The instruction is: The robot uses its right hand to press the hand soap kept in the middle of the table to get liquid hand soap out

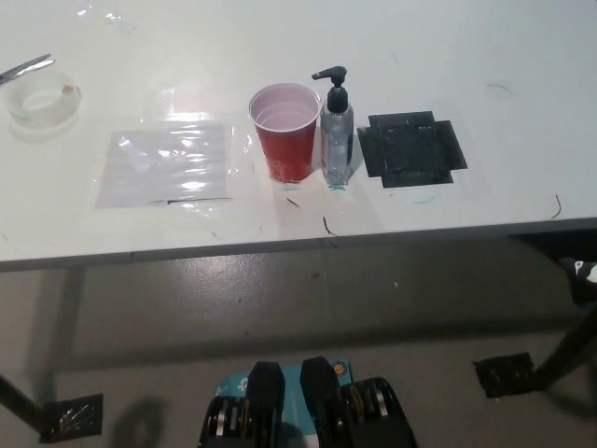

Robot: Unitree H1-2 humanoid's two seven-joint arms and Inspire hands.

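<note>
Soap bottle [338,131] stands far from right hand [583,272], whose grip is unreadable.

A soap bottle [337,131] is standing mid-table [522,56], touching a cup [284,130] on its left; a flat mat [411,149] is lying just right.

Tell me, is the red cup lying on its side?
No, the red cup stands upright with its open mouth up, just beside the soap bottle.
</note>
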